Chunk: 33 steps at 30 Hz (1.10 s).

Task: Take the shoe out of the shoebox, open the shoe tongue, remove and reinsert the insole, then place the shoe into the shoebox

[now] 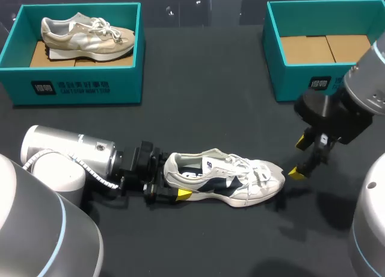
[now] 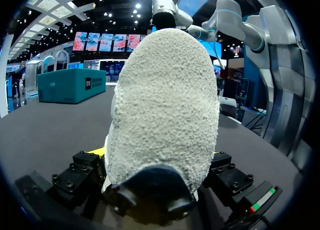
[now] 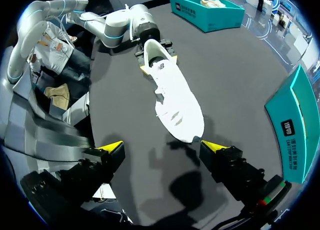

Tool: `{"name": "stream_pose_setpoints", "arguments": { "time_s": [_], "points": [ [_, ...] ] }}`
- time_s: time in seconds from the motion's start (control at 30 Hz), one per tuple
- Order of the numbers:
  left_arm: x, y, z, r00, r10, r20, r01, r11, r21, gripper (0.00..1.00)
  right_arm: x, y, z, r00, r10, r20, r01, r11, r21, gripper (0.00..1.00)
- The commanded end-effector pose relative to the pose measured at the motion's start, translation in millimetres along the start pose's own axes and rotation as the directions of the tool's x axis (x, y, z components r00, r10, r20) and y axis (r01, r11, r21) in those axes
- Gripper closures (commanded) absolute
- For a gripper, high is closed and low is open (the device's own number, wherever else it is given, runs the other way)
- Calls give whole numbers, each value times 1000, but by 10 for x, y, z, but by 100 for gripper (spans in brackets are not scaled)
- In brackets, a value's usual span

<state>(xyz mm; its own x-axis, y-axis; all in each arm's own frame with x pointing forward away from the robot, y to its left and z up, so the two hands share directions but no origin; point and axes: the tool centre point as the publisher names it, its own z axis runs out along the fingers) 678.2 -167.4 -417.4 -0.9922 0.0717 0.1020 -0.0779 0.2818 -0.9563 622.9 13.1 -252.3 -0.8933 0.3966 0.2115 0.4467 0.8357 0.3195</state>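
Shoe (image 1: 225, 179): white upper, navy side panels, white laces, pale sole. It lies out of the boxes on the dark table (image 1: 210, 102), near the front edge between the two arms, heel toward the left arm and toe toward the right. It appears to rest on its sole.

- Not made out: how far the tongue is drawn back under the laces.
- Left gripper (image 1: 171, 180): closed onto the heel from both sides. In the head view one yellow tip shows at the near side and the far finger is hidden behind the heel. In the left wrist view the fuzzy heel fills the space between the fingers and covers nearly all of both tips.
- Right gripper (image 1: 299, 158): fingers spread wide, holding nothing, well above the toe and not touching it.
- Left shoebox (image 1: 78, 87): teal, at the far left, holding a beige shoe (image 1: 87, 36).
- Right shoebox (image 1: 301, 81): teal, at the far right, with a bare cardboard floor (image 1: 325, 48). Its far end is cut off and partly covered by the right arm.
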Motion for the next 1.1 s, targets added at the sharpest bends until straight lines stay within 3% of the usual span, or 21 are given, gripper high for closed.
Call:
{"name": "stream_pose_setpoints", "arguments": {
  "time_s": [0.03, 0.17, 0.37, 0.43, 0.8, 0.87, 0.93, 1.0, 1.1],
  "points": [
    [-3, 1, 32, 1000, 0, 1, 0, 1000, -1, 100, 213, 371, -33, 955, 264, 133, -284, 944, 168, 0],
    [-3, 1, 32, 1000, 0, 1, 0, 1000, -1, 100, 405, 627, -16, 904, 378, 199, -406, 906, 121, 0],
    [-3, 1, 32, 1000, 0, 1, 0, 1000, -1, 100, 567, 944, 76, 790, 555, 258, -591, 803, 82, 0],
    [-3, 1, 32, 1000, 0, 1, 0, 1000, -1, 100, 607, 1038, 113, 804, 544, 241, -574, 816, 72, 0],
    [-3, 1, 32, 1000, 0, 1, 0, 1000, -1, 100, 607, 1038, 113, 804, 544, 241, -574, 816, 72, 0],
    [-3, 1, 32, 1000, 0, 1, 0, 1000, -1, 100, 590, 1141, 213, 744, 587, 320, -646, 753, 122, 0],
    [-3, 1, 32, 1000, 0, 1, 0, 1000, -1, 100, 578, 1200, 269, 697, 630, 342, -693, 714, 98, 0],
    [-3, 1, 32, 1000, 0, 1, 0, 1000, -1, 100, 564, 1279, 345, 626, 671, 397, -758, 644, 106, 0],
    [-3, 1, 32, 1000, 0, 1, 0, 1000, -1, 100, 588, 1396, 405, 578, 681, 450, -790, 604, 100, 0]
  ]
}}
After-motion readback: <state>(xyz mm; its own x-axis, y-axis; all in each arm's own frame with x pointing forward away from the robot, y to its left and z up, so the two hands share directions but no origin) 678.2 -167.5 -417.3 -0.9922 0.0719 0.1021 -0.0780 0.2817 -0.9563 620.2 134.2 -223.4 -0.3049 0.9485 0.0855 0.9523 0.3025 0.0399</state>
